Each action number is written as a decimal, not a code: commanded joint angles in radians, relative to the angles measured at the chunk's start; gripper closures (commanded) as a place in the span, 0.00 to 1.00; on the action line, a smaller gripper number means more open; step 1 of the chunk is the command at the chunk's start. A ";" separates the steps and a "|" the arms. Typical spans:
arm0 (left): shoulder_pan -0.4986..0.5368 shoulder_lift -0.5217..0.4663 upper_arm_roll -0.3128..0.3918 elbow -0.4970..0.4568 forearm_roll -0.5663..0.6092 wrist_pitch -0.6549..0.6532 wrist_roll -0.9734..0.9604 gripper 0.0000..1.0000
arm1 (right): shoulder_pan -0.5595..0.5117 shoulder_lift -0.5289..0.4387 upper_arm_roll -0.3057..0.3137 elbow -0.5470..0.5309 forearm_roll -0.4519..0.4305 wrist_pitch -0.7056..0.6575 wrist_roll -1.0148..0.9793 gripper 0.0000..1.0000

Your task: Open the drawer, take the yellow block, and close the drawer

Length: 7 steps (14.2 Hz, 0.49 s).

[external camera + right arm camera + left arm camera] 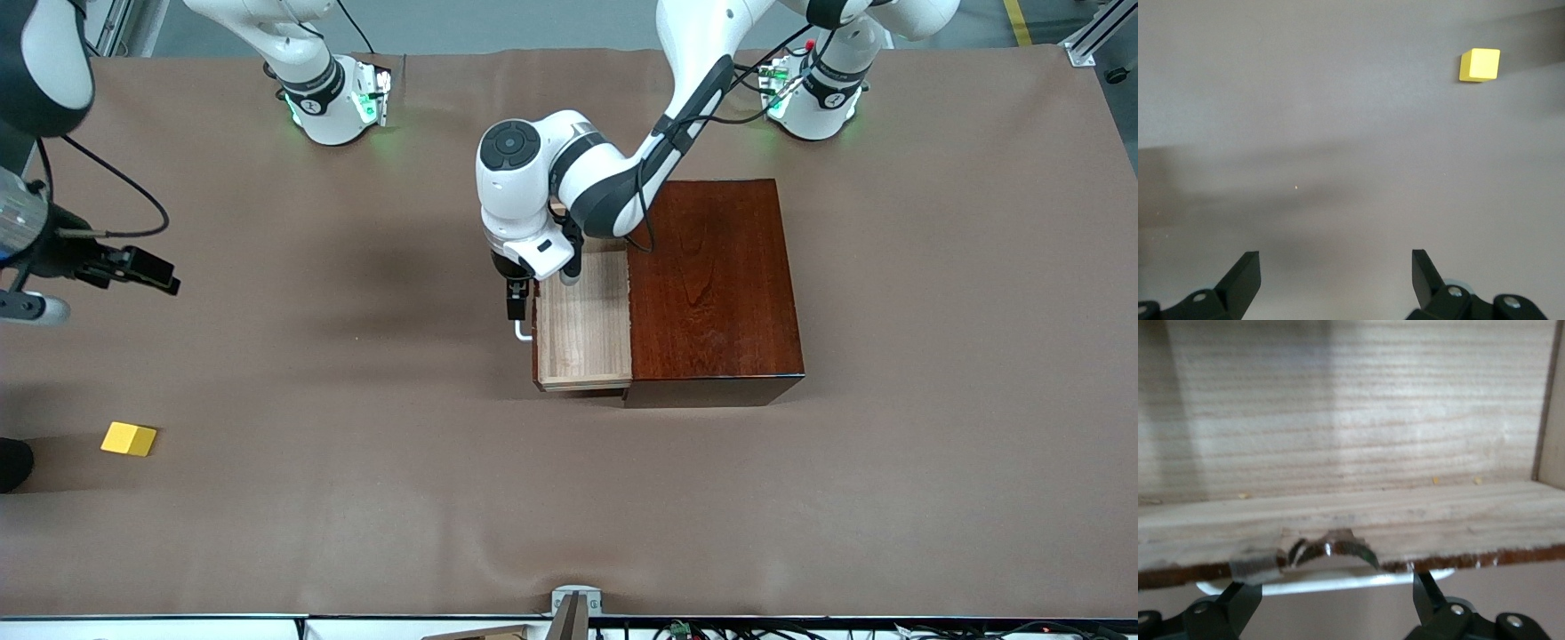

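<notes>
Already the yellow block (pixel 129 439) is lying out near the tabletop's right-arm edge, well off to the side of the spread right tool (pixel 1336 267); the drawer (pixel 583 331) is standing open, awaiting closing, the spread left tool (pixel 515 299) straddling its handle (pixel 523 332).

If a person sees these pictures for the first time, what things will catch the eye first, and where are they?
First is the glossy reddish-brown box in the middle of the table, with its pale-wood drawer pulled out and empty. The left gripper is at the drawer's white handle, fingers open on either side of it. The yellow block lies alone on the brown table cover toward the right arm's end, nearer to the front camera than the box, while the open right gripper waits above bare table.
</notes>
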 commanded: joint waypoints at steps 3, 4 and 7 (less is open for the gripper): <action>0.013 0.001 -0.006 0.034 -0.024 -0.112 0.002 0.00 | -0.037 -0.013 -0.010 0.059 -0.007 -0.099 -0.116 0.00; 0.013 0.001 -0.006 0.034 -0.036 -0.138 0.010 0.00 | -0.036 -0.013 -0.010 0.059 -0.009 -0.096 -0.110 0.00; 0.026 -0.012 -0.004 0.034 -0.043 -0.215 0.019 0.00 | -0.034 -0.013 -0.008 0.059 -0.007 -0.097 -0.103 0.00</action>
